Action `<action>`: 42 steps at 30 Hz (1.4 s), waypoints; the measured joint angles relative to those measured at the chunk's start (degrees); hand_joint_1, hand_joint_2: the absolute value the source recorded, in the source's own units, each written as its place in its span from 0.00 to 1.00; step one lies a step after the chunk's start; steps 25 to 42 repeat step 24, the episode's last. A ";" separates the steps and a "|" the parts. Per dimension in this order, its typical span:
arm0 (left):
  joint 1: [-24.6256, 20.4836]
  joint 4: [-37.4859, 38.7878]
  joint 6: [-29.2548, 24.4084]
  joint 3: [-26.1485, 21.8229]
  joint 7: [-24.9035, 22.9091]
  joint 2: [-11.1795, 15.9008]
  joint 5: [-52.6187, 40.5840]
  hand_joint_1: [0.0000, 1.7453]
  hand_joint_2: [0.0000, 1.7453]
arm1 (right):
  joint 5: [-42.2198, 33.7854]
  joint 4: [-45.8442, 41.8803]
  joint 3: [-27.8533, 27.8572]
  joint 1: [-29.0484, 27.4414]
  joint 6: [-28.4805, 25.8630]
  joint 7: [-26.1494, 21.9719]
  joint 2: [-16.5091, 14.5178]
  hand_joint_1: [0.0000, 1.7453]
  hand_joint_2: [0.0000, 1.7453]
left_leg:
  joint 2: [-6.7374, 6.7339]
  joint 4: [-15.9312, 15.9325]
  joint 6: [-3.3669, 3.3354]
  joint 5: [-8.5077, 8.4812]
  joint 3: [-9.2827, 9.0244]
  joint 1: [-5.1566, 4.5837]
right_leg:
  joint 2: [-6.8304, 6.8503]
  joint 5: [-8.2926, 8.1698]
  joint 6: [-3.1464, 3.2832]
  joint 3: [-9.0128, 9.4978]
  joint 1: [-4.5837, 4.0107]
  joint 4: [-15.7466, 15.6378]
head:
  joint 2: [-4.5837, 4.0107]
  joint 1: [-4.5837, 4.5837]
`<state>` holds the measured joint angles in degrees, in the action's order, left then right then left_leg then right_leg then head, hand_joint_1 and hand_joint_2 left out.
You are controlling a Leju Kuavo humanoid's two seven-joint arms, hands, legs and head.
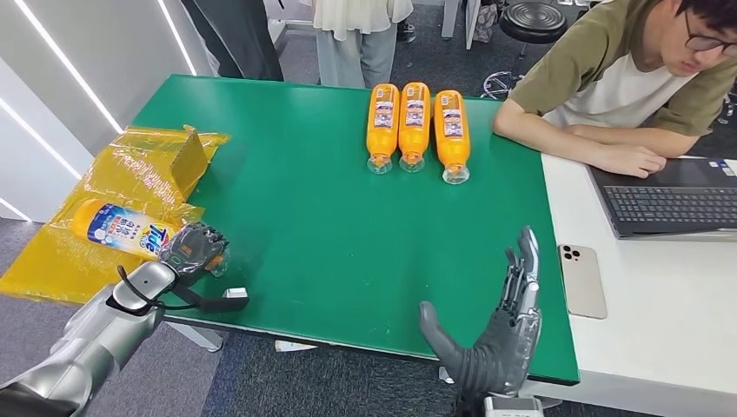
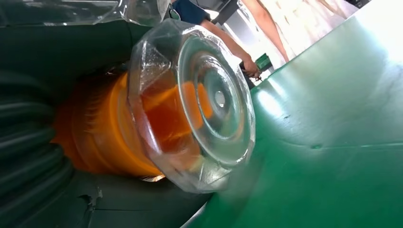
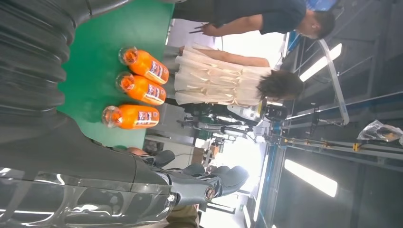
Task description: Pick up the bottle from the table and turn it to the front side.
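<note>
A humanoid robot stands at a green counter (image 1: pixel 330 234). Its left hand (image 1: pixel 193 250) is wrapped around the cap end of an orange detergent bottle (image 1: pixel 117 228), which lies on its side on a crinkled yellow plastic bag (image 1: pixel 113 187) at the counter's left edge. The left wrist view looks straight at the bottle's clear cap, held close. The right hand (image 1: pixel 500 326) hovers open near the front edge, fingers spread, holding nothing.

The step in hand appears to be the pickup. The next move likely calls for lifting the bottle clear of the bag, then turning it until its front label faces forward.

Three orange bottles (image 1: pixel 414 126) lie in a row at the far side. On an adjoining white desk (image 1: pixel 660 321), a seated person works at a laptop (image 1: pixel 673 204), with a phone (image 1: pixel 582 280) nearby. Other people stand beyond.
</note>
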<state>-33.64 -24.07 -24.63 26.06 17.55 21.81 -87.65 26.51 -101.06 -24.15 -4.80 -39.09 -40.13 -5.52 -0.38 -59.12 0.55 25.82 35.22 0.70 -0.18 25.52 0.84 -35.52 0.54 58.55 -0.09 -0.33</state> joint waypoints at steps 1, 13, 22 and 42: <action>-0.25 0.30 0.35 0.13 -0.03 -0.08 -0.13 1.00 1.00 | 0.12 -0.02 0.01 -0.15 -0.01 0.00 0.08 0.00 1.00 | 0.00 0.00 0.00 0.00 -0.01 0.00 | 0.01 0.00 0.00 0.01 0.00 0.00 | 0.00 0.01; -3.15 3.21 2.31 1.34 -2.56 -3.38 0.35 0.00 1.00 | 0.45 0.33 0.05 -1.31 0.00 0.54 0.73 0.00 1.00 | 0.13 0.01 0.10 -0.09 -0.12 0.01 | 0.18 -0.01 0.03 0.15 0.00 0.04 | 0.00 -0.01; -3.38 3.36 -1.34 -1.89 -2.86 -7.00 7.15 0.00 1.00 | 0.55 0.96 0.02 -1.36 0.00 0.90 0.80 0.00 1.00 | 0.15 0.00 0.13 -0.11 -0.11 0.00 | 0.18 -0.03 0.05 0.14 0.00 0.04 | 0.00 -0.01; -3.38 3.37 -2.16 -2.91 -2.55 -7.33 8.10 0.00 1.00 | 0.58 1.04 0.02 -1.37 0.00 0.95 0.80 0.00 1.00 | 0.15 0.00 0.13 -0.10 -0.10 0.01 | 0.18 -0.03 0.05 0.13 0.00 0.04 | 0.00 0.00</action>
